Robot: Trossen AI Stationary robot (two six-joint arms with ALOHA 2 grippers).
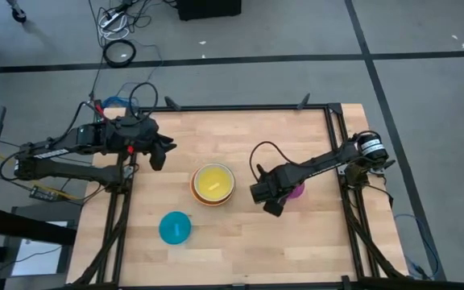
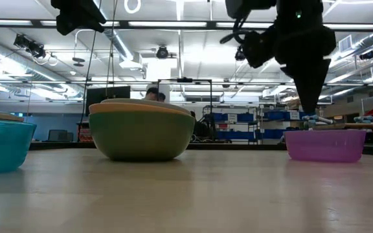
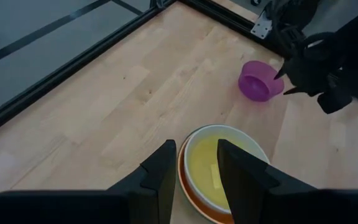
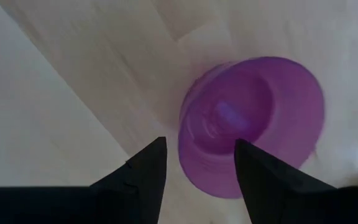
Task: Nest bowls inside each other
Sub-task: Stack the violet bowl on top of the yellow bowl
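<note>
A stack of nested bowls [image 1: 213, 184] stands mid-table: yellow inside white inside orange, and in the low view a green bowl [image 2: 141, 136] at the bottom resting on the table. A blue bowl [image 1: 175, 227] stands alone toward the near left. A purple bowl [image 4: 253, 124] stands upright to the right of the stack. My right gripper [image 4: 197, 165] hangs open just above it, pointing down, with the bowl's rim [image 4: 188, 134] below the gap between its fingers. My left gripper [image 3: 194, 168] is open and raised at the far left, looking toward the stack.
A black frame [image 1: 248, 107] borders the wooden table [image 1: 240, 137] at its far edge and both sides. Bare wood lies between the stack and the far edge. In the low view, shelves and room lights show behind the table.
</note>
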